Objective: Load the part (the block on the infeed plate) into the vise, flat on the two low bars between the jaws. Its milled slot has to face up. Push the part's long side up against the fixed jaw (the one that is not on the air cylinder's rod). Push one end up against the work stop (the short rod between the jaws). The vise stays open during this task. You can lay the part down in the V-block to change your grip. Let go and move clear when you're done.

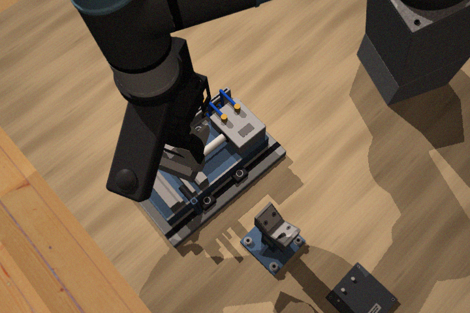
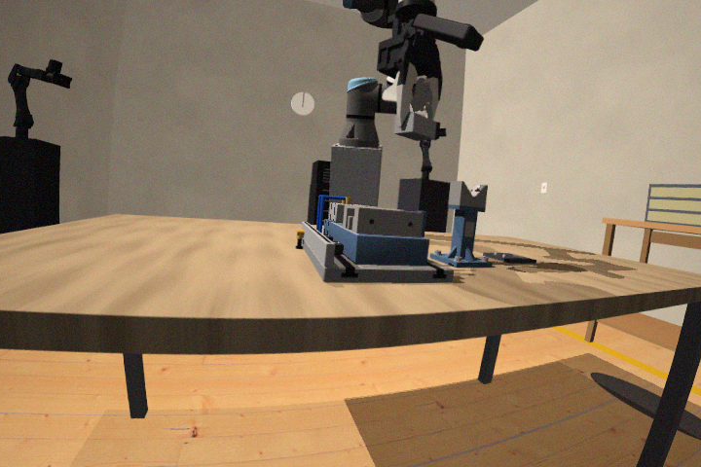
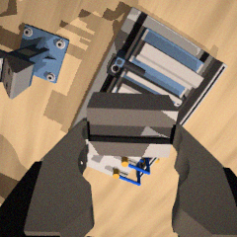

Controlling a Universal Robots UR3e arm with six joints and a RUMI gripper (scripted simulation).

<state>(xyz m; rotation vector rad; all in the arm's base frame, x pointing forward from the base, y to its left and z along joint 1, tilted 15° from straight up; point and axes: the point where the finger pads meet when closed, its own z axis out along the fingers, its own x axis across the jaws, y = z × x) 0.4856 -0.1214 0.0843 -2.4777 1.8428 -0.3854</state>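
The grey part (image 1: 180, 166) (image 2: 415, 125) (image 3: 130, 116) is held in the air, high above the vise (image 1: 226, 156) (image 2: 389, 250) (image 3: 199, 45). My gripper (image 1: 183, 154) (image 2: 418, 117) (image 3: 129, 121) is shut on it, one finger at each end. A dark lengthwise groove shows on the side toward the wrist camera. The vise is open. Its fixed jaw (image 1: 165, 190) (image 3: 170, 64) and the dark work stop (image 1: 185, 191) (image 3: 132, 66) show beyond the part. The arm and part hide some of the moving jaw and the low bars in the top view.
The V-block (image 1: 267, 218) (image 2: 465, 195) (image 3: 21, 81) stands empty on its blue base beside the vise. The dark infeed plate (image 1: 370, 285) (image 2: 508, 257) bears no part. The air cylinder (image 1: 243, 121) with blue hoses rises at the vise's other end.
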